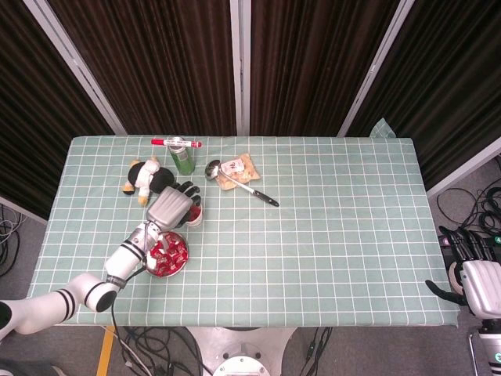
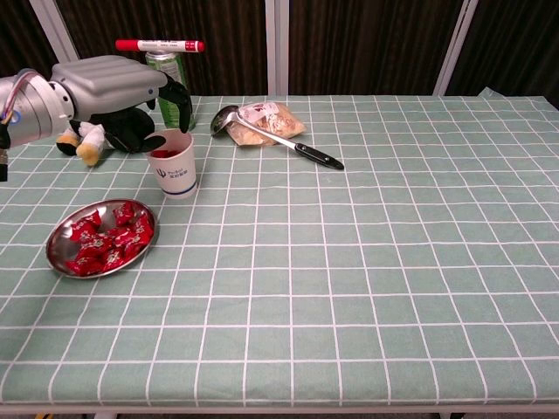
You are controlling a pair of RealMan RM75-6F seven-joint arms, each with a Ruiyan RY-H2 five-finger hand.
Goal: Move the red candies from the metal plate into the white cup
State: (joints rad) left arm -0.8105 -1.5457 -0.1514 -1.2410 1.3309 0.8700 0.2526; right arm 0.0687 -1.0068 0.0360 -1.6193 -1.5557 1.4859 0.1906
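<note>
Hovering left hand (image 2: 122, 87) above white cup (image 2: 174, 166)

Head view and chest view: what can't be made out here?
- White cup: the left hand covers most of it in head view; the chest view shows red candies in it, but not how many.
- Right hand: off the table in head view, fingers unclear; absent from chest view.
- Stuffed toy: mostly behind the hand in chest view.

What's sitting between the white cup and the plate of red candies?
Nothing: in the chest view, only bare checked cloth separates the white cup from the metal plate of red candies.
</note>
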